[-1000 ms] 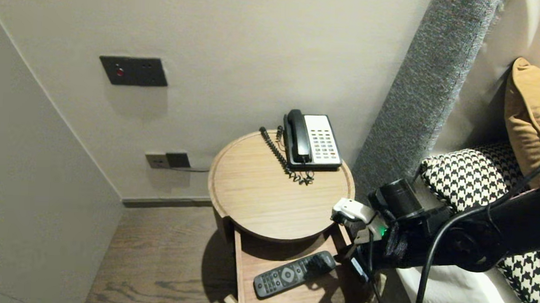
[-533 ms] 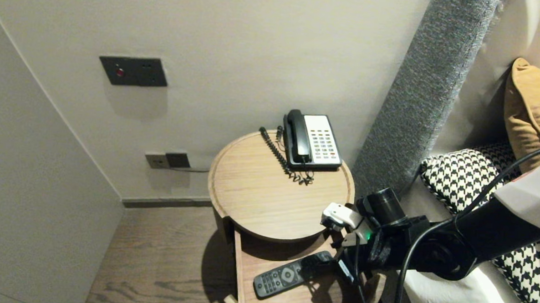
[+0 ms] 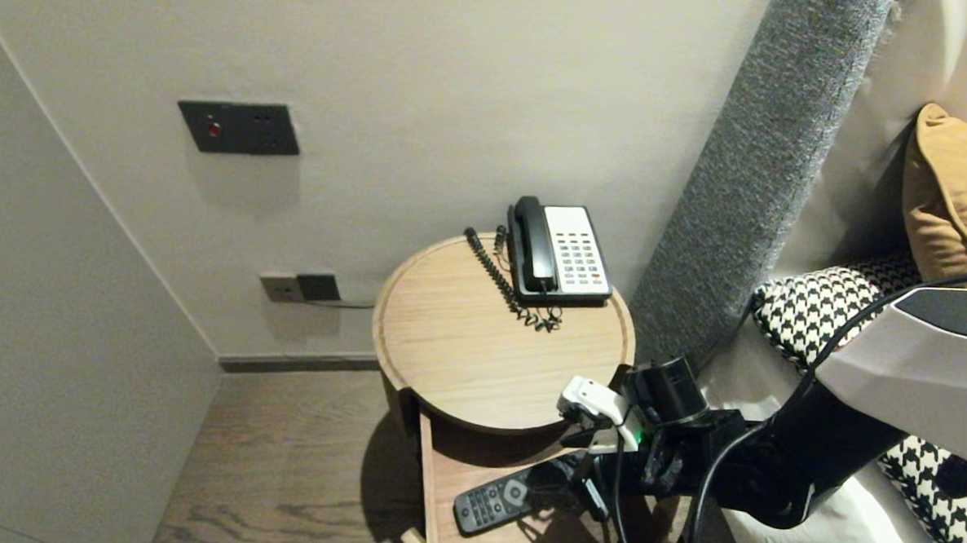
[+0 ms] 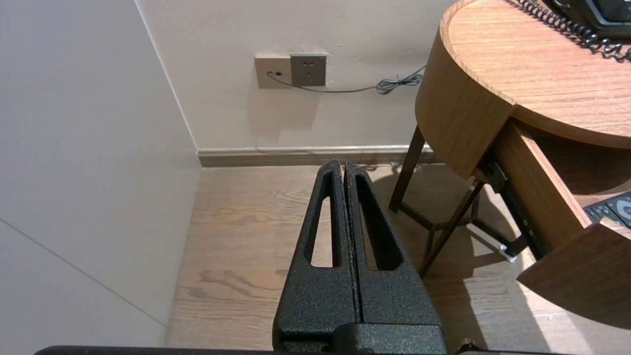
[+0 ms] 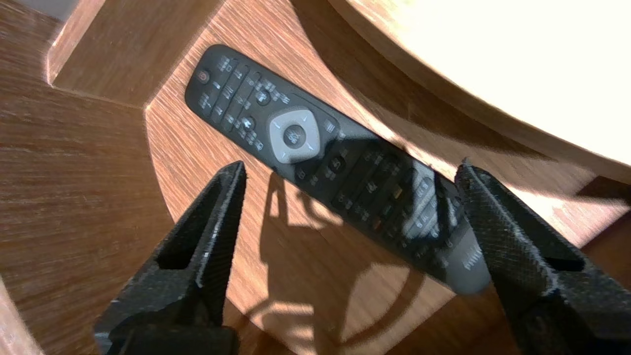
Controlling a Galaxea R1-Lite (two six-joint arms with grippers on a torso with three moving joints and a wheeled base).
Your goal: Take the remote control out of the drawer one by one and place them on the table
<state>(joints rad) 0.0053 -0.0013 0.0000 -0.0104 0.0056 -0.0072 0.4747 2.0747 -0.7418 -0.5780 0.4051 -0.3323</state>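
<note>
A black remote control [image 3: 494,500] lies slantwise on the floor of the open wooden drawer [image 3: 427,473] under the round bedside table [image 3: 464,352]. My right gripper [image 3: 587,482] hangs just over the remote's end nearest the bed and hides that end in the head view. In the right wrist view the right gripper [image 5: 351,166] is open wide, and the remote [image 5: 296,138] runs across the gap with its logo end beside one finger [image 5: 498,231]; nothing is gripped. My left gripper [image 4: 341,165] is shut and empty, parked low over the floor left of the table.
A corded phone [image 3: 562,254] sits at the back of the tabletop. The grey headboard [image 3: 749,169] and a houndstooth pillow [image 3: 824,311] on the bed stand close on the right. Wall sockets [image 3: 299,286] and a wall corner bound the left. The drawer front [image 4: 581,276] juts out.
My right arm has swung left and down from the bed side over the drawer. Its fingers have opened wide, and it now covers the remote's near end.
</note>
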